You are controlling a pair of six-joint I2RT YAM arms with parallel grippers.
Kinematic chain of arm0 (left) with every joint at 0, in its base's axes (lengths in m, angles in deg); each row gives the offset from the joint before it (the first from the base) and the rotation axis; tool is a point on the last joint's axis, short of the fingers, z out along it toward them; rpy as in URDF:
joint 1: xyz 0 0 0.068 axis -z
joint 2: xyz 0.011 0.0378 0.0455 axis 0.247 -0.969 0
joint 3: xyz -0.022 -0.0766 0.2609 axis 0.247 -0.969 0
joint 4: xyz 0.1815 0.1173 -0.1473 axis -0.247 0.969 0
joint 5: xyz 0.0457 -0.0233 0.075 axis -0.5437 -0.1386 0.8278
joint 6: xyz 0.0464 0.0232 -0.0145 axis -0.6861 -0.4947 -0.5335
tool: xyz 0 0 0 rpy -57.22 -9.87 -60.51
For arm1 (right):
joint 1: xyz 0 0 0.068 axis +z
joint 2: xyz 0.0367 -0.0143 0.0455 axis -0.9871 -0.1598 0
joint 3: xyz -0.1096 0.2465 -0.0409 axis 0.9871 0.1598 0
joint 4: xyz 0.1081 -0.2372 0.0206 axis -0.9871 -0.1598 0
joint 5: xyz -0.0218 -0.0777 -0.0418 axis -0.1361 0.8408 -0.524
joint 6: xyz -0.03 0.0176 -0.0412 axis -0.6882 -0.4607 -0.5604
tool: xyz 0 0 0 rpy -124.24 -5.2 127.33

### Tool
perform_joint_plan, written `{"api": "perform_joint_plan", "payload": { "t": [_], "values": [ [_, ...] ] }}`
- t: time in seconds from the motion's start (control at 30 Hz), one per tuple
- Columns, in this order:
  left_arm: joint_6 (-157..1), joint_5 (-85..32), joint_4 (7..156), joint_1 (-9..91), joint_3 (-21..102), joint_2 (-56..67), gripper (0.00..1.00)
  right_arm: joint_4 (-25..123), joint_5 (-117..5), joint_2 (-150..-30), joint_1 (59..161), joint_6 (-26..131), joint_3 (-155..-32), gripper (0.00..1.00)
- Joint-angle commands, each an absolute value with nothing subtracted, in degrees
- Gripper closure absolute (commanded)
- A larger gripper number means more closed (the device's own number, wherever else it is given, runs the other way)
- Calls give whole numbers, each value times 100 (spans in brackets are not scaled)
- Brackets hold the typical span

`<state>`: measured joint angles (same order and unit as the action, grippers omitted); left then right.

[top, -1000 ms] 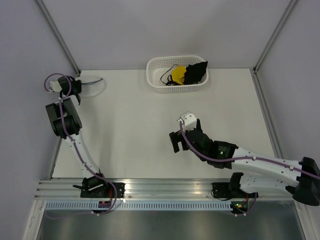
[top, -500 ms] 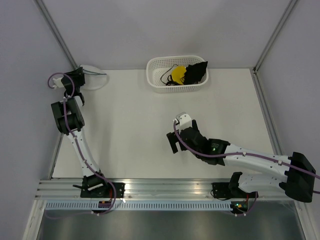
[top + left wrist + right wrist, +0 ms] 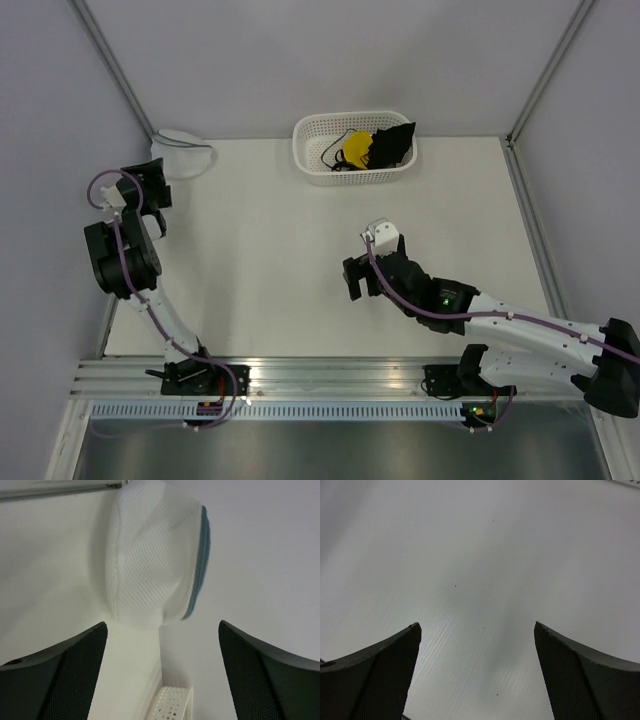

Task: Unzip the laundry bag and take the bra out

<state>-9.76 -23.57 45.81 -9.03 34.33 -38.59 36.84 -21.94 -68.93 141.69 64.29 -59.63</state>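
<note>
Left pincer (image 3: 162, 626) has backed away from the laundry bag (image 3: 183, 152); half a second ago it was right up against it; now its fingers are spread with nothing between them. Bag lies loose at the far desk (image 3: 300, 250) corner, well left of the basket (image 3: 312, 170); dark zipper rim showing. Bra (image 3: 372, 148) sits inside the basket, clear of the bag. Right pincer (image 3: 476, 625) is spread over bare desk on the near side of the basket. Judgement: bra already out, emptied bag just let go; little left to do.

no readable text, labels, brands, numbers or signs anywhere
</note>
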Motion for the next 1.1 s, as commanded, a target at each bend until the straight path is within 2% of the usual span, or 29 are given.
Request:
{"api": "perform_joint_plan", "payload": {
  "t": [0.0, 0.03, 0.13, 0.23, 0.43, 0.6, 0.73, 0.83, 1.07],
  "values": [
    [-1658, -2060, 4590, -601, 2749, -2513, 4, 3956, -1880, -6579, 14092, 6539, -5958, 2],
    [-1853, -2138, 4686, -522, 2687, -2328, 0, 3965, -1758, -6553, 14040, 6574, -5940, 2],
    [-2320, -2367, 4775, -92, 2293, -1616, 0, 3877, -1538, -6421, 13899, 6662, -5966, 2],
    [-2742, -2280, 4696, 532, 1329, -747, 0, 3693, -1081, -6193, 13733, 6820, -5958, 2],
    [-3542, -2455, 4529, 2272, 87, 810, 1, 3131, -280, -5709, 13014, 7128, -5870, 2],
    [-4674, -3122, 5134, 3977, -21, 1364, 0, 3006, -332, -5919, 11914, 7207, -5747, 2],
    [-5475, -3545, 5854, 5057, 41, 1759, 0, 3891, -682, -6042, 10739, 6847, -5204, 2],
    [-5669, -3721, 6155, 5332, -99, 1997, 0, 4883, -929, -6174, 10113, 6349, -4756, 2],
    [-5924, -4037, 6172, 5692, -389, 2533, 0, 7037, -509, -7771, 9698, 5608, -4324, 2]
  ]
}}
